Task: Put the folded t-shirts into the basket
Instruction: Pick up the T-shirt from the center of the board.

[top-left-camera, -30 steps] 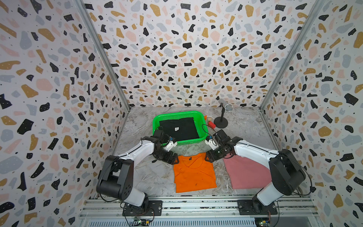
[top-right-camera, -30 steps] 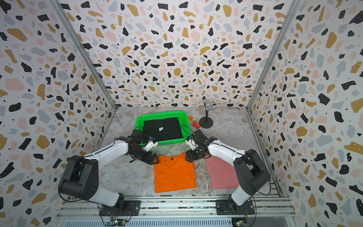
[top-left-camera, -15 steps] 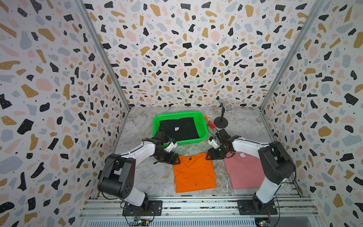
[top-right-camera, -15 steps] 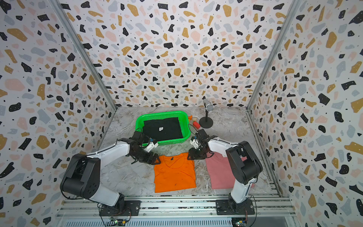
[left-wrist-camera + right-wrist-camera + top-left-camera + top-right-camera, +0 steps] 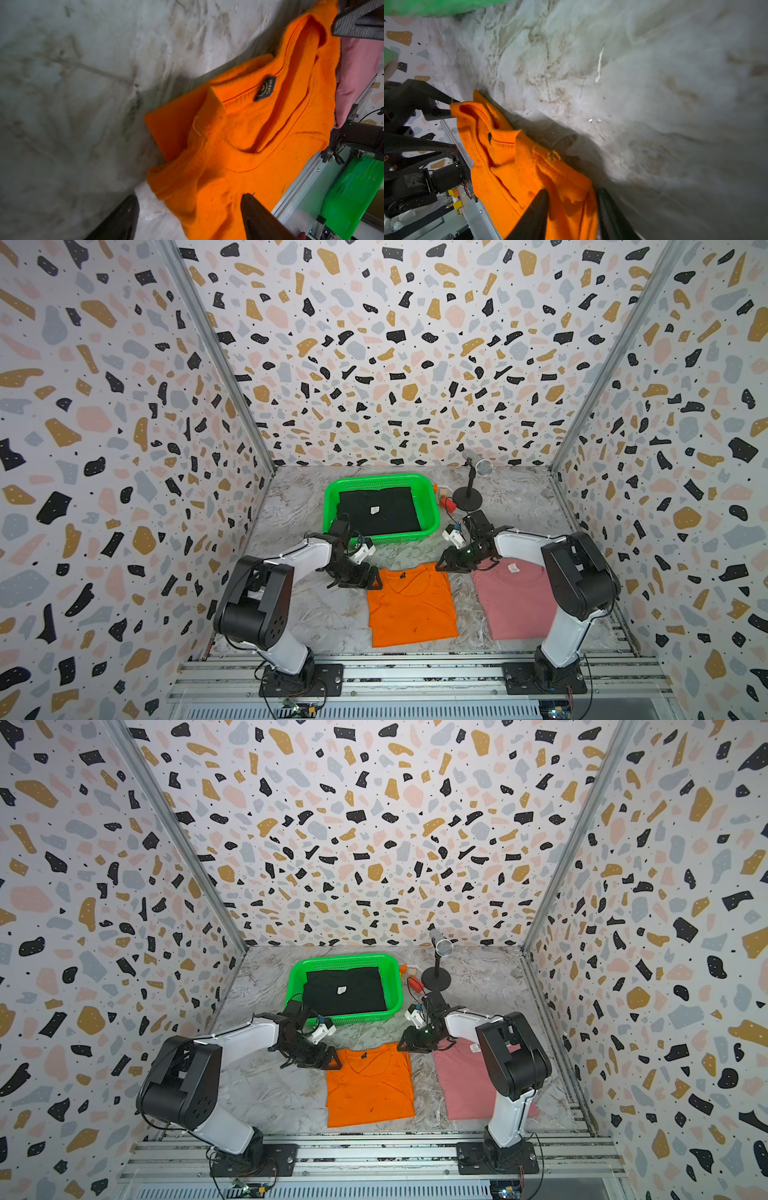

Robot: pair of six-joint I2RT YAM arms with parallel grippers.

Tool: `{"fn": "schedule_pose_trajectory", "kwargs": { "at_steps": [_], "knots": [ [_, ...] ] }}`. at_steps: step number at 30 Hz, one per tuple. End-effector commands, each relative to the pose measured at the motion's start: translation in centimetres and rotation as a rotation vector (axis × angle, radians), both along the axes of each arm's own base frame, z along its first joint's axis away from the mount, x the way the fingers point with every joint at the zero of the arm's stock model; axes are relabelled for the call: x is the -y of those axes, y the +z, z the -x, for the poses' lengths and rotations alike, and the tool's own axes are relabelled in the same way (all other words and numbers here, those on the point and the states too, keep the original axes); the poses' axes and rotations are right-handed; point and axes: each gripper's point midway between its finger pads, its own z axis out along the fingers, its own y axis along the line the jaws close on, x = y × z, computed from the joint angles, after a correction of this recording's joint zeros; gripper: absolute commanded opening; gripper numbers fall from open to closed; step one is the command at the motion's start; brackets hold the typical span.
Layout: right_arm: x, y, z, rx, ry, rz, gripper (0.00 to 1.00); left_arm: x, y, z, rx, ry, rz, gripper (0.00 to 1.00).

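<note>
The orange t-shirt (image 5: 411, 605) (image 5: 370, 1085) lies flat on the table in front of the green basket (image 5: 432, 506) (image 5: 397, 986), which holds the black t-shirt (image 5: 378, 510) (image 5: 345, 990). To the right lies the pink t-shirt (image 5: 515, 601) (image 5: 465, 1081). My left gripper (image 5: 376, 583) (image 5: 189, 205) is at the orange shirt's far left corner, open, with one finger on the table and the other over the cloth (image 5: 249, 124). At the far right corner, my right gripper (image 5: 440, 566) (image 5: 572, 197) has narrowed on bunched orange cloth (image 5: 512, 166) that touches both fingers.
A microphone on a round black stand (image 5: 469, 489) and a small red object (image 5: 448, 502) sit right of the basket. Patterned walls close in three sides. An aluminium rail (image 5: 415, 672) with both arm bases runs along the front.
Both grippers dropped onto the orange shirt's far corners. The right jaws narrowed sharply onto the cloth and the left jaws narrowed slightly. The right arm's elbow moved forward.
</note>
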Motion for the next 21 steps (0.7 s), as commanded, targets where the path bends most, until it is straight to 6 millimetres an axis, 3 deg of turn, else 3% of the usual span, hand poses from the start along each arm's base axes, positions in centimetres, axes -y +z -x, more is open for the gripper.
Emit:
{"fn": "schedule_pose_trajectory", "kwargs": {
  "at_steps": [1,6,11,18,21],
  "knots": [
    [-0.6,0.0,0.4,-0.022,0.016,-0.053,0.31,0.0,-0.9,0.2,-0.043,0.012,-0.013,0.76],
    [-1.5,1.4,0.6,-0.001,0.028,-0.138,0.13,0.2,-0.9,0.2,-0.044,0.007,-0.006,0.61],
    [-1.9,2.7,0.7,0.032,0.036,-0.191,0.02,0.4,-1.0,0.3,-0.057,0.003,0.008,0.54],
    [-2.6,4.9,0.7,0.105,0.054,-0.294,0.00,0.7,-1.1,0.4,-0.072,-0.004,0.025,0.36],
    [-2.6,5.8,0.9,0.141,0.068,-0.313,0.00,1.0,-0.6,0.4,-0.056,-0.014,0.049,0.18]
  ]
}}
